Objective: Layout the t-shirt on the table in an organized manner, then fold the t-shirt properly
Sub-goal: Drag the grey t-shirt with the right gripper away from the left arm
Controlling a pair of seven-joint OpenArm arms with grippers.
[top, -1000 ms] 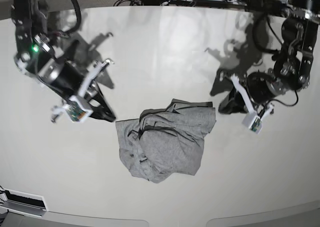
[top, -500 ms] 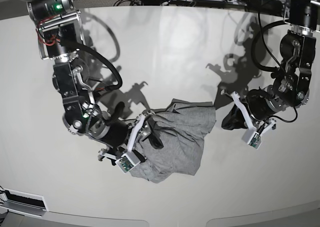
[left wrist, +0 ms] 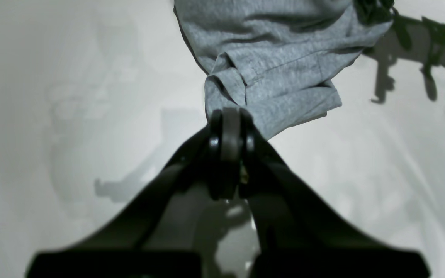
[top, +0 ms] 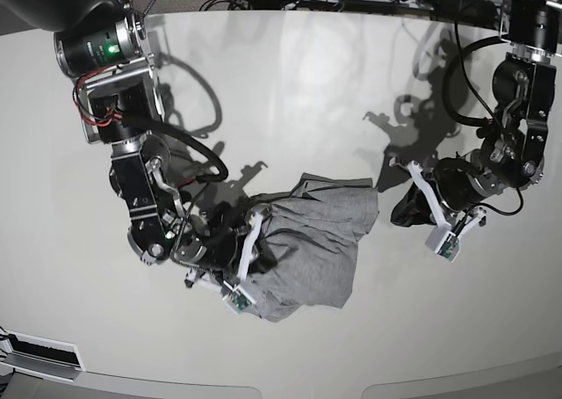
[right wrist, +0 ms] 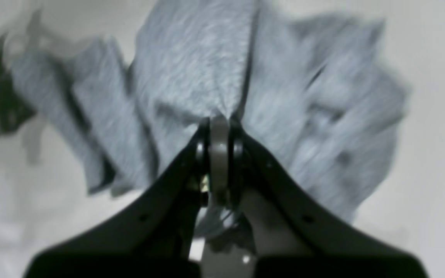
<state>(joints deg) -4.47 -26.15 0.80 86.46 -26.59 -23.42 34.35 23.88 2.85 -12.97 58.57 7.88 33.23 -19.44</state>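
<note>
On the table [top: 290, 83], right arm bent low, jaws pinching the t-shirt [top: 307, 250], left jaws shut on nothing.

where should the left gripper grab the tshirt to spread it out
At the folded corner of the t-shirt nearest the left gripper, coming low across the table. That hem sticks out flat and free of the bunched middle.

Matt heathered cloth t-shirt [top: 316, 241] lies on the smooth, glossy table [top: 290, 91].
</note>
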